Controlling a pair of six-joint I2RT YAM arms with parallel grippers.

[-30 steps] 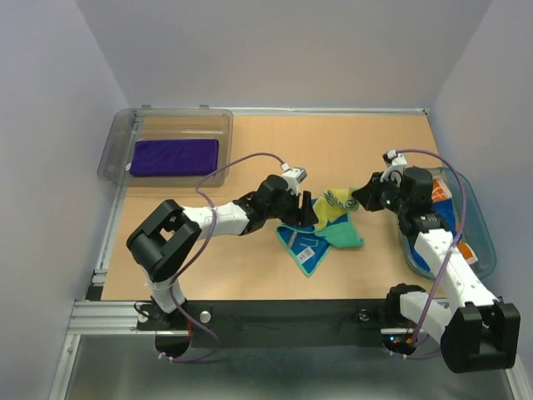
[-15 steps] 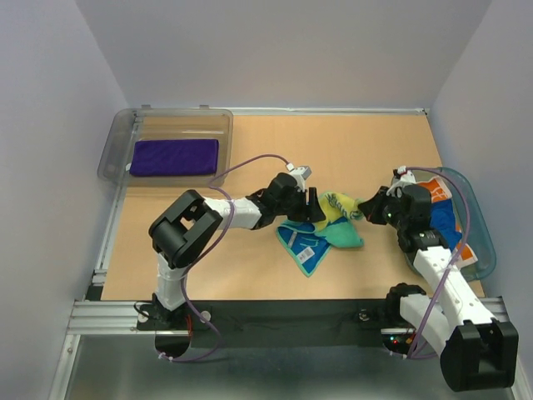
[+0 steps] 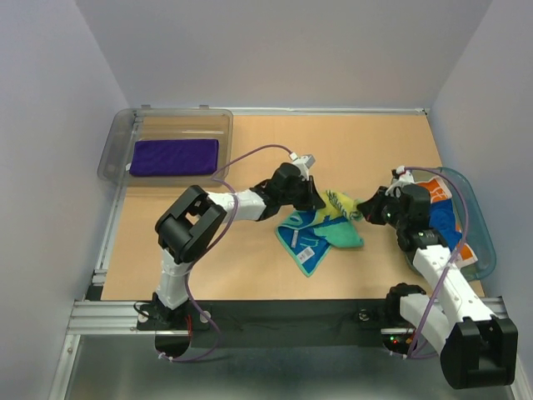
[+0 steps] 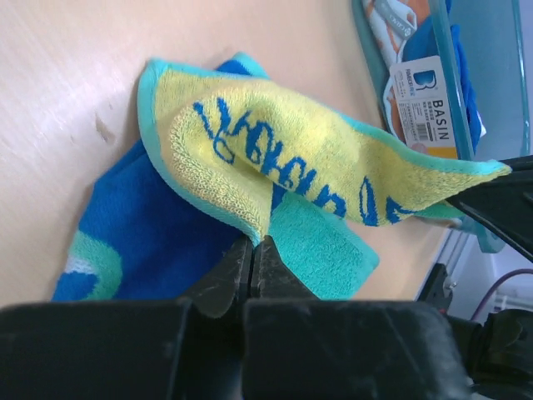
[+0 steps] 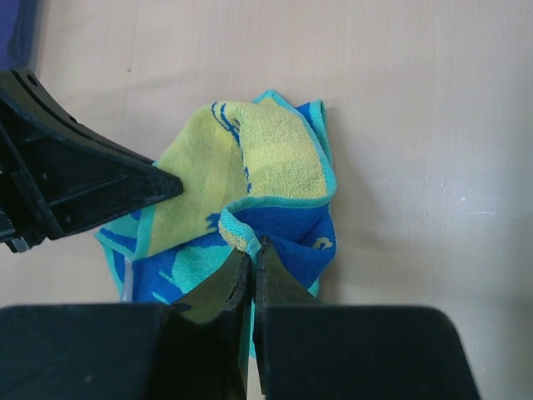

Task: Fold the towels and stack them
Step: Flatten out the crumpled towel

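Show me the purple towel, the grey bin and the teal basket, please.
purple towel (image 3: 174, 157), top view, middle of the folded cloth.
grey bin (image 3: 179, 123), top view, bare floor behind the towel.
teal basket (image 3: 484, 237), top view, right wall.

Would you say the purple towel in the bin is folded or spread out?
Folded: the purple towel lies as a compact, straight-edged rectangle inside the bin.

yellow-and-teal terry cloth towel (image 4: 275, 158): looped rough pile, matt
pale wood-look tabletop (image 5: 400, 100): smooth, faint sheen
teal translucent plastic basket (image 4: 500, 50): glossy, smooth
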